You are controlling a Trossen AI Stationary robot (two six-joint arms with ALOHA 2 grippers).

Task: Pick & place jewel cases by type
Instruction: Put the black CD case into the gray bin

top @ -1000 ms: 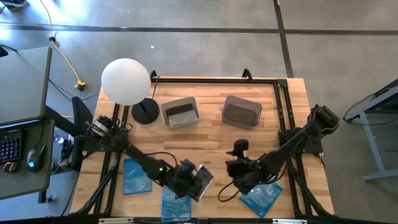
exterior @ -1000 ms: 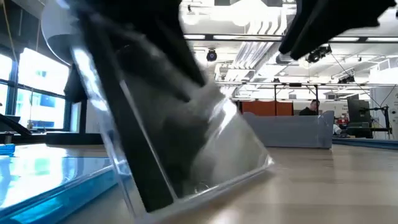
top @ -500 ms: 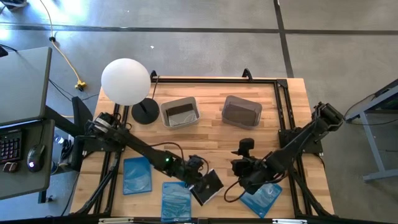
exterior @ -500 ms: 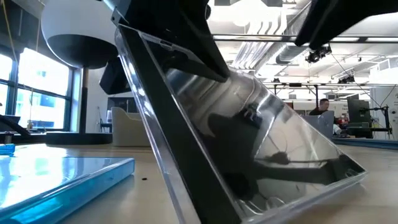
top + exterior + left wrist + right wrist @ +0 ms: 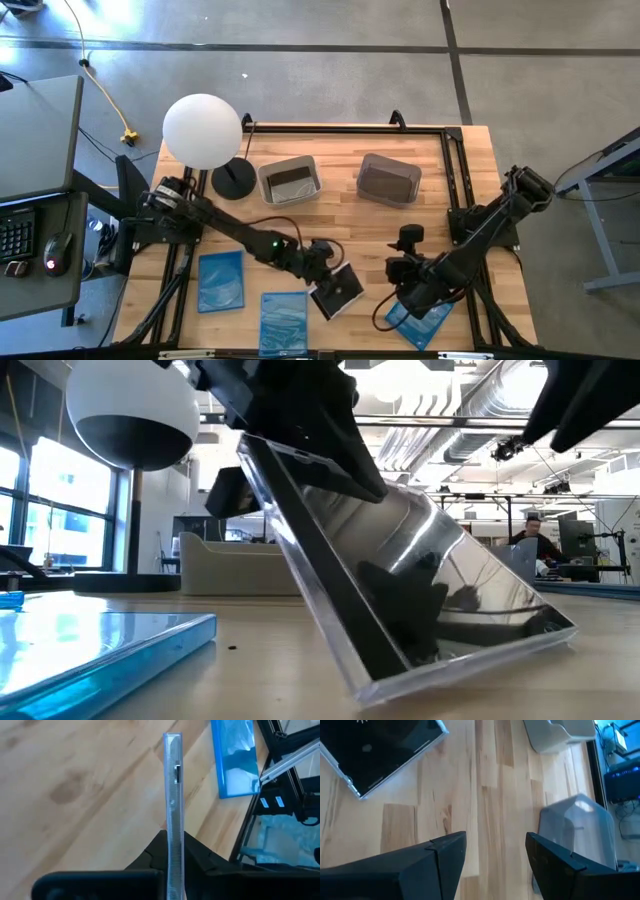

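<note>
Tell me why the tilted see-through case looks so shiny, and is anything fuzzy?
Low view: the tilted black jewel case, pinched by the shut left gripper, mirrors the bright ceiling lights, so it gleams; the blue case up close looks soft. Left wrist view: the case's thin edge is slightly blurred. High view: the white lamp globe glares brightest.

bare wood between the two tubs [image 5: 290, 181] and the tilted black case [image 5: 338, 289] — right gripper [image 5: 404, 268] just beside.
</note>
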